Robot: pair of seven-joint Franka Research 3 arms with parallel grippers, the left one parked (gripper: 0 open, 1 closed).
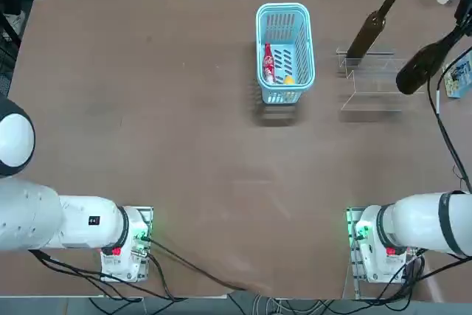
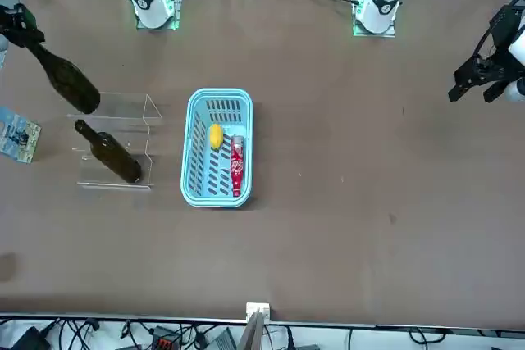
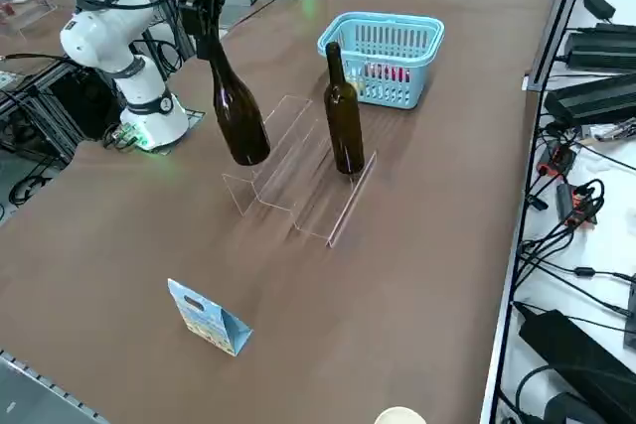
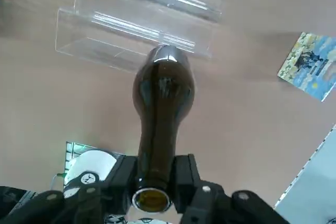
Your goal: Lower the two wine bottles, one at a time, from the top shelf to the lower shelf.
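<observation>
A wide brown tabletop (image 1: pixel 221 167) supports the transparent acrylic two-level stand (image 1: pixel 380 86). One slim dark olive-brown glass bottle (image 3: pixel 344 121) stands upright on its far side; the exact tier cannot be told. A matching glass bottle (image 4: pixel 164 98) hangs base-down near the stand, its neck clamped between the right gripper's (image 4: pixel 158 179) jaws.

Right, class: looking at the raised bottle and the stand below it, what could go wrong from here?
The end effector grips the raised bottle only by its neck, so its heavier body might swing or slip.

The standing bottle is close by on the clear stand; a sideways move could knock it over.

The stand's edges are transparent and faint, so the raised bottle's base might catch one on the way down.
</observation>
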